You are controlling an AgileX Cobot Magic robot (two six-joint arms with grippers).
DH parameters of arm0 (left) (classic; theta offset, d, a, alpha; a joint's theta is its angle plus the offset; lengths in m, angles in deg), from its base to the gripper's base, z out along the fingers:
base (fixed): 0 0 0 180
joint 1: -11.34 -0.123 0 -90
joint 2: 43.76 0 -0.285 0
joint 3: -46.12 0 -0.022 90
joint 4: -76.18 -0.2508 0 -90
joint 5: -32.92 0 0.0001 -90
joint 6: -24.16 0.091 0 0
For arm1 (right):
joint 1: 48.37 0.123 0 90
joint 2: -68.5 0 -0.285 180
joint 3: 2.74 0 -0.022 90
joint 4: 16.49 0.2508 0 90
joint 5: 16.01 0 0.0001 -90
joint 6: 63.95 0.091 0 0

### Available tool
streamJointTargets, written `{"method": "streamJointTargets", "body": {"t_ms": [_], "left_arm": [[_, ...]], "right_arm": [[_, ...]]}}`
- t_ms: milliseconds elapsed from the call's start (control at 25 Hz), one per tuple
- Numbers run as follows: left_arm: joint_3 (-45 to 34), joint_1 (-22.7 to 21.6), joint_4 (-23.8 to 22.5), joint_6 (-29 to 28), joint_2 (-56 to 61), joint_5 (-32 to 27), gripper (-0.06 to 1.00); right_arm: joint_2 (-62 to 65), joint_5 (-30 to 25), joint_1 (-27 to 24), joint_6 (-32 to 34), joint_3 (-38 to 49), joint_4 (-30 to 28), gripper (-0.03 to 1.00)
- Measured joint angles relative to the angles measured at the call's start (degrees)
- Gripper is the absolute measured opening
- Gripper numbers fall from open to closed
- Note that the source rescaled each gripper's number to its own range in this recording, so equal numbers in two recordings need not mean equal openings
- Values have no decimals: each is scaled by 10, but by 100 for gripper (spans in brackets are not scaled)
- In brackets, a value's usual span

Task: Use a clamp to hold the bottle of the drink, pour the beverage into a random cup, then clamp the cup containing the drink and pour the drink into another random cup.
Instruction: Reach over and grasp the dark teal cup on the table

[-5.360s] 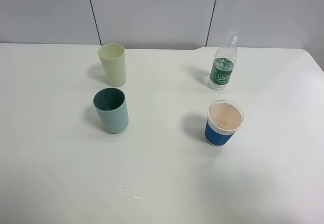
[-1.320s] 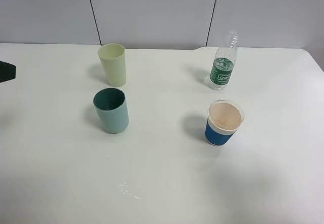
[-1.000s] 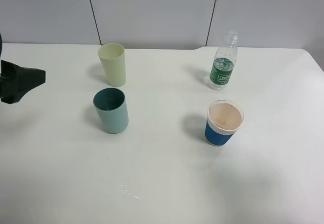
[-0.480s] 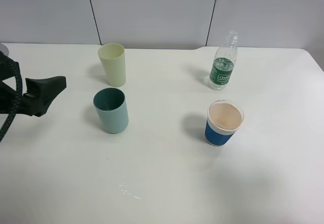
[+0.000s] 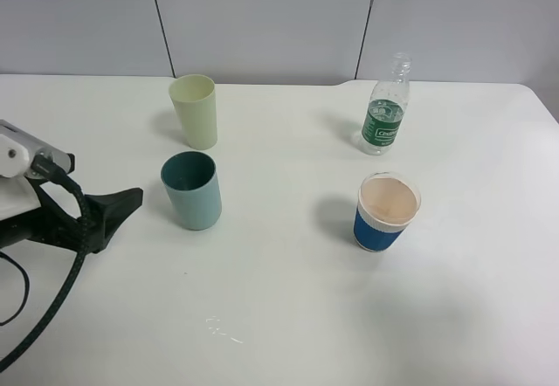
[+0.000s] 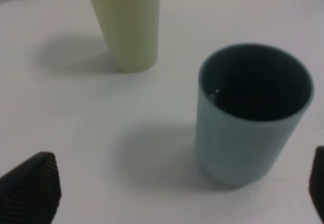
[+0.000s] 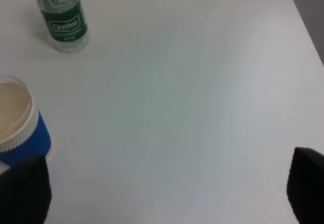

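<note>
A clear plastic bottle point(image 5: 384, 106) with a green label stands upright at the back right. It also shows in the right wrist view point(image 7: 63, 19). A blue paper cup point(image 5: 387, 213) with a white rim stands in front of it. A teal cup point(image 5: 192, 190) and a pale green cup point(image 5: 194, 111) stand at the left. My left gripper point(image 5: 113, 213) is open and empty, just left of the teal cup point(image 6: 253, 112) and apart from it. My right gripper point(image 7: 164, 186) is open and empty, out of the exterior view, with the blue cup point(image 7: 17, 127) near one finger.
A white table point(image 5: 288, 316) carries everything. A few small drops point(image 5: 223, 329) lie near its front middle. The pale green cup point(image 6: 126, 24) stands behind the teal one. A grey panelled wall point(image 5: 262, 19) runs along the back edge.
My left arm has come in from the left edge and moved right and forward, up to the teal cup. The cups and the bottle have not moved.
</note>
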Motion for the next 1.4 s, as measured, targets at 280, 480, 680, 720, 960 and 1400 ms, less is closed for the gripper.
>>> {"method": "streamJointTargets", "body": {"t_ms": [280,480,680,720,960,1400], "left_arm": [[-19,0,-57,1,-114,145,100],[-19,0,-105,18,-206,225,100],[-19,0,-114,45,-277,305,100],[-19,0,-113,54,-288,319,100],[-19,0,-79,102,-355,380,100],[4,0,-13,113,-442,383,100]], "right_arm": [[0,0,0,0,0,0,85],[0,0,0,0,0,0,85],[0,0,0,0,0,0,85],[0,0,0,0,0,0,85],[0,0,0,0,0,0,85],[0,0,0,0,0,0,85]]}}
